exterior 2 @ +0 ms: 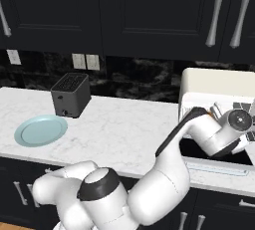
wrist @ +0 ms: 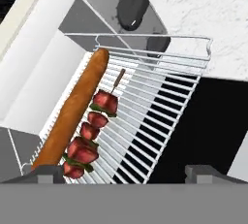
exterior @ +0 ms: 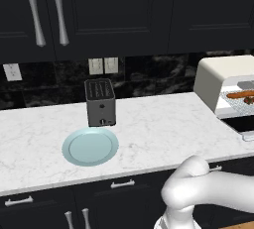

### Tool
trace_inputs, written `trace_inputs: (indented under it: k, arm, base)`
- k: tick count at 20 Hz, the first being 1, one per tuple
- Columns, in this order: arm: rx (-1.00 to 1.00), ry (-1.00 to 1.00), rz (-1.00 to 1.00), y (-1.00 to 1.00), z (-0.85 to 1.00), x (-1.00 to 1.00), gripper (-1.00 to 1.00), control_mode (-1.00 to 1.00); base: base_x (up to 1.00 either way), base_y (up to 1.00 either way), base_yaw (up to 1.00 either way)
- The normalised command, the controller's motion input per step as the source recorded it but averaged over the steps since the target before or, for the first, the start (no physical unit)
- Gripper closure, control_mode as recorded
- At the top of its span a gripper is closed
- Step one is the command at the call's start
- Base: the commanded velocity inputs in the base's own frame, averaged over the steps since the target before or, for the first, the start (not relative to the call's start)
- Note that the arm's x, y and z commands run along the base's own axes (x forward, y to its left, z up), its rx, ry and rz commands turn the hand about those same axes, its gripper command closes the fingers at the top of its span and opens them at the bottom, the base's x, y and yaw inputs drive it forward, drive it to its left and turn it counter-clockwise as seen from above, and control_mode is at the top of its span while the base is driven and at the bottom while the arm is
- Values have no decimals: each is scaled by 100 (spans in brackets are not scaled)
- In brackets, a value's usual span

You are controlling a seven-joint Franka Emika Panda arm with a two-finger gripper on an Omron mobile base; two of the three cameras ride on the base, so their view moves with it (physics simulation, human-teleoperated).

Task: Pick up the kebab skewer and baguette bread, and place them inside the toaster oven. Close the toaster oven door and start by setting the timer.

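Item: white marbled counter, carrying my work. Sitting on it: dark slot toaster toward the back wall; pale blue plate lying just in front of that toaster; cream toaster oven standing well to the toaster's right.

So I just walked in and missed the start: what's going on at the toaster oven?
The robot arm is loading the toaster oven. The baguette bread and kebab skewer lie side by side on its wire rack. The gripper hovers open above them, holding nothing. The door is down, not yet closed. The blue plate sits by the slot toaster.
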Motion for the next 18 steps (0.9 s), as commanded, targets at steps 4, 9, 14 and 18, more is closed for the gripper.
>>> trace_inputs:
  k: [4, 9, 14, 18]
  arm:
    - [-22, -10, 37, -19, 0, 0, -100, -100]
    - [-31, -13, 58, -3, 0, -1, -100, -100]
    - [-40, -10, 52, -5, -3, -9, -100, -100]
    - [-36, -12, 38, -8, -19, -18, -100, -100]
  base:
    - [0, 0, 0]
    - [0, 0, 0]
    - [0, 0, 0]
    - [0, 0, 0]
